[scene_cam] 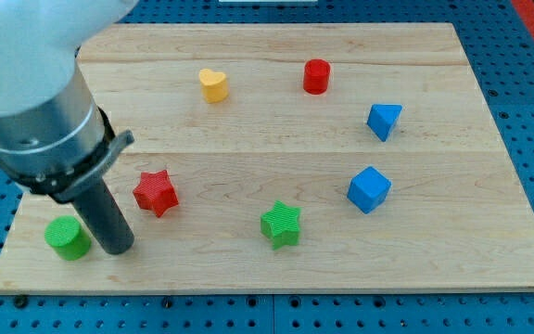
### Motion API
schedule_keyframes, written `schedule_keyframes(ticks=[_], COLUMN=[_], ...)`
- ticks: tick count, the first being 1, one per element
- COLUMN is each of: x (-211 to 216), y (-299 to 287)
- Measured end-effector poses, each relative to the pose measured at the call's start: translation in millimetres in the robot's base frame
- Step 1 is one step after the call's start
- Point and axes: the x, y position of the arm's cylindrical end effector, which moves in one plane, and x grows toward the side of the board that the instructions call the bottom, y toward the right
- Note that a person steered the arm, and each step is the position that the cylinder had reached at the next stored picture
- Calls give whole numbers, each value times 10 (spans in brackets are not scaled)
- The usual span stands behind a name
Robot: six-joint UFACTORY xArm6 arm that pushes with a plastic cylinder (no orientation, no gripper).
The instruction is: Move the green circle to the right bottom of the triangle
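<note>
The green circle (68, 237) is a short green cylinder near the board's bottom left corner. The blue triangle (384, 121) sits at the view's right, in the upper half of the board. My tip (119, 249) rests on the board just to the right of the green circle, close to it or touching it; I cannot tell which. The rod rises up and to the left into the large grey arm body that fills the top left of the view.
A red star (156, 193) lies just up and right of my tip. A green star (281, 224), a blue cube (369, 189), a red cylinder (316, 76) and a yellow heart (213, 84) are spread over the wooden board (248, 139). Blue pegboard surrounds it.
</note>
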Motion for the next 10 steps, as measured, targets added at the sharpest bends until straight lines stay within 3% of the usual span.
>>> schedule_keyframes(ticks=[1,2,3,4,5,7,8,9,10], x=[-344,-350,217,519,275,-333,5,-181,-648], y=[83,448,452,198,-581,-684,-896,-1183,-889])
